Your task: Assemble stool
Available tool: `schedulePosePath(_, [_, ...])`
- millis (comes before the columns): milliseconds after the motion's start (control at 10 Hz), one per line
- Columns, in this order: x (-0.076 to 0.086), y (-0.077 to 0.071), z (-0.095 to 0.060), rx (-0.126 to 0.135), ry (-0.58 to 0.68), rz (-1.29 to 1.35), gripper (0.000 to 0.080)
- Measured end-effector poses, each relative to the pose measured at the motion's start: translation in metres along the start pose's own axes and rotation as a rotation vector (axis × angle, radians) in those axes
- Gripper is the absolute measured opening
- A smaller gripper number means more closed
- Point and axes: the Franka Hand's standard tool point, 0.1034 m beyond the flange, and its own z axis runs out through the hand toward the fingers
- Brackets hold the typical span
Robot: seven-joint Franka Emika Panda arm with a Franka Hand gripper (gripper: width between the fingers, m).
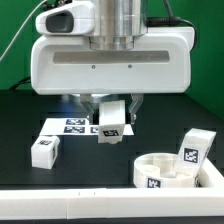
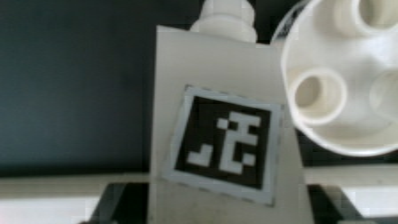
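Note:
My gripper (image 1: 111, 116) hangs over the middle of the black table and is shut on a white tagged stool leg (image 1: 111, 128), held above the table. In the wrist view this leg (image 2: 222, 120) fills the middle, with its threaded peg end pointing away, and dark fingers (image 2: 121, 203) show on both sides of it. The round seat (image 1: 177, 171) lies at the exterior view's right front, a second leg (image 1: 193, 150) leaning on its rim. In the wrist view the seat (image 2: 347, 75) with its round sockets sits just beside the held leg. A third leg (image 1: 44, 150) lies at the left.
The marker board (image 1: 70, 126) lies flat behind and left of the held leg. A white border rail (image 1: 60, 205) runs along the table's front edge. A green wall stands behind the table.

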Motion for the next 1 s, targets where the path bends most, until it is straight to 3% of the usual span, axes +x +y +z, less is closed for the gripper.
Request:
schedulePosePath(400, [0.004, -0.003, -0.006, -0.036, 0.319, -0.013, 0.0327])
schedulePosePath(700, [0.001, -0.003, -0.002, -0.045, 0.359, -0.019, 0.0327])
schedulePosePath(800, [0.003, -0.008, -0.002, -0.051, 0.379, -0.035, 0.0327])
schedulePosePath(1000, [-0.002, -0.039, 0.001, -0.059, 0.421, -0.087, 0.0327])
